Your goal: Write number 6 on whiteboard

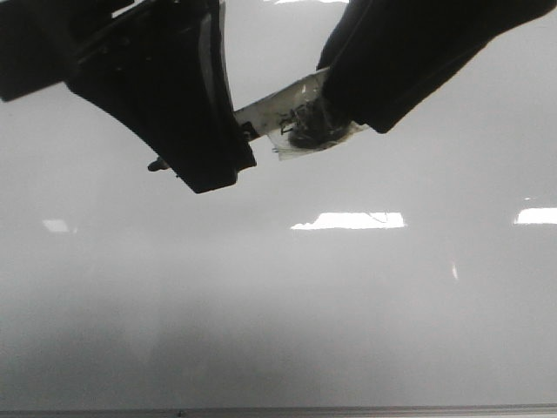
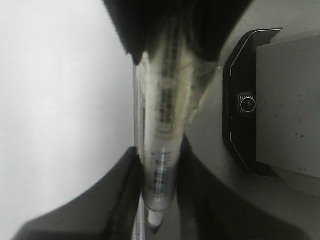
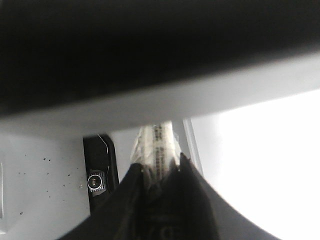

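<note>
Plastic and light, the stiff marker pen (image 2: pixel 162 150) looks slippery, so both the left gripper (image 2: pixel 155 200) and right gripper (image 3: pixel 161 175) squeeze its ends above the near edge of the shiny whiteboard (image 1: pixel 261 331).

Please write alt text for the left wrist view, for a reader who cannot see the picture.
A pale marker with dark print along its barrel is held between the dark fingers of the left gripper, its tip pointing out past them. The glossy whiteboard fills one side of the view; on the other side is a grey surface with a dark camera mount.
</note>
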